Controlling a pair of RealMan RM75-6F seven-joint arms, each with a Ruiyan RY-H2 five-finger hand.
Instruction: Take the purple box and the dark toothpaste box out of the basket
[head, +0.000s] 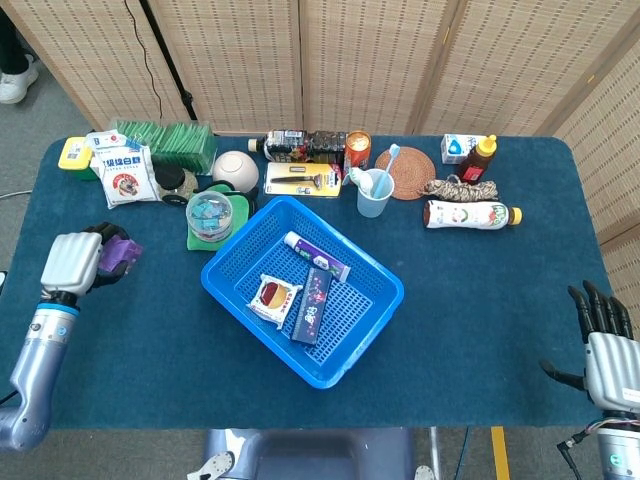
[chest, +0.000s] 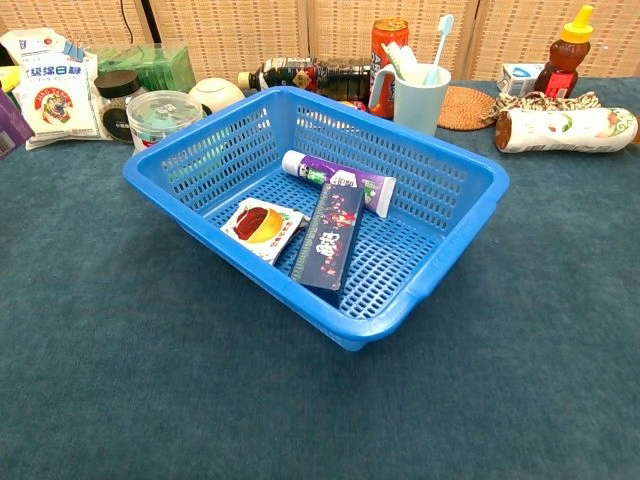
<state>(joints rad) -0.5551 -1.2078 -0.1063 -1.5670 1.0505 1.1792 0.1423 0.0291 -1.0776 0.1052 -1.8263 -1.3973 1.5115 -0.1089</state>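
Resting near the tabletop's front right corner, the right hand (head: 608, 352) holds nothing, its fingers spread. Toward the front left edge, the left hand (head: 82, 261) grips the purple box (head: 115, 254), well clear of the blue basket (head: 378, 300); setting it down looks like the step in hand. Mid-table, the dark toothpaste box (head: 312, 299) lies in the basket between a snack packet (head: 273, 296) and a toothpaste tube (head: 315, 254), and lifting it out likely comes next.

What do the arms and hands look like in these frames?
In the head view, the left arm is glossy silver-grey with a blue ring at the wrist. The left hand has a pale silver-grey back plate and black fingers. The right hand matches: light grey back, black fingers, with a thin dark cable below the wrist. No markings legible.
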